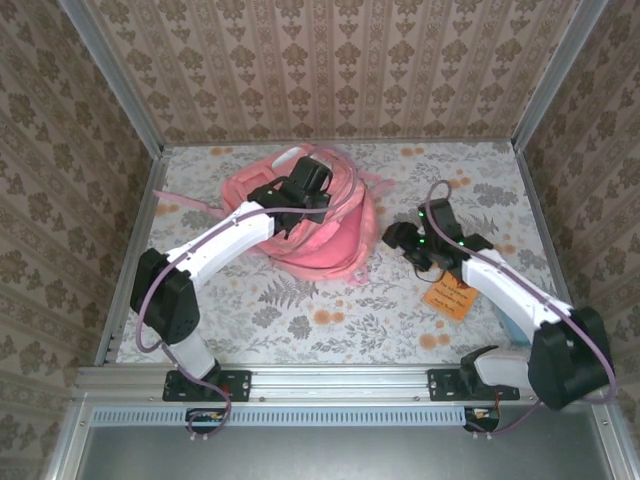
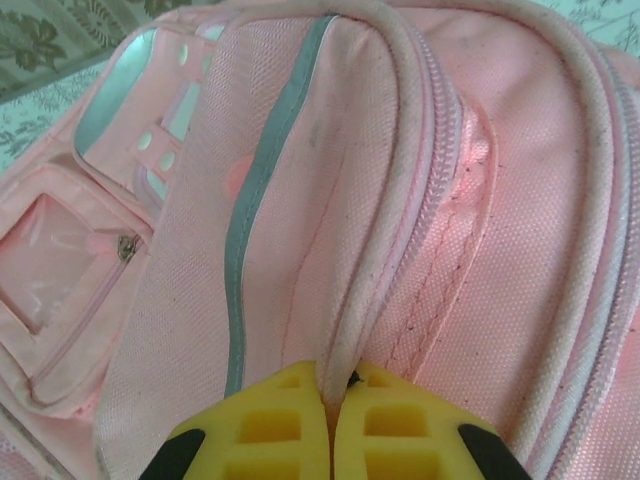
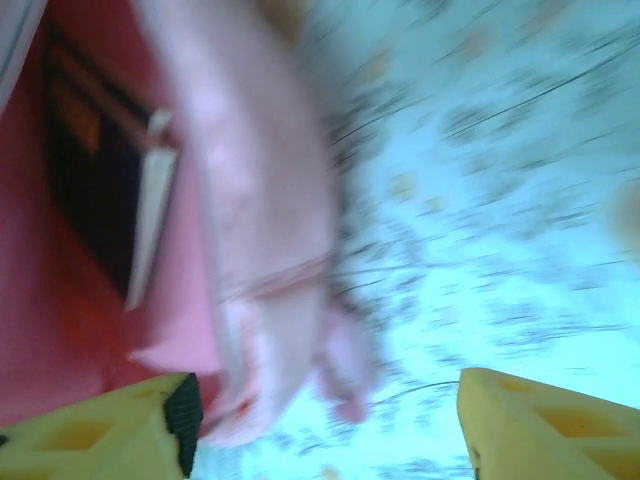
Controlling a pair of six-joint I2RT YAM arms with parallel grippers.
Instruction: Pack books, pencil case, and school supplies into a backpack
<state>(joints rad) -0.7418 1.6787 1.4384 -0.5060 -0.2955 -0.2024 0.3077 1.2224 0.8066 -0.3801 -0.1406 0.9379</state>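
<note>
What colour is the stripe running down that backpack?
Pale silvery grey stripe on the pink backpack, clearest in the left wrist view.

— Where's the backpack [image 1: 335,245]?
— Far middle of the tabletop [image 1: 300,320]: pink, slumped, with a pale stripe.
— Books?
— A dark book [image 3: 95,190], blurred, sits inside its opening. An orange-brown book [image 1: 448,297] lies flat, well to the right.

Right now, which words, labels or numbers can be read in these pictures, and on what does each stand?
None can be read.
On the orange-brown book: dark cover marks, too small to read.
On the dark book inside the backpack: orange marks, too blurred to read.
On the backpack itself: no writing seen.
</note>
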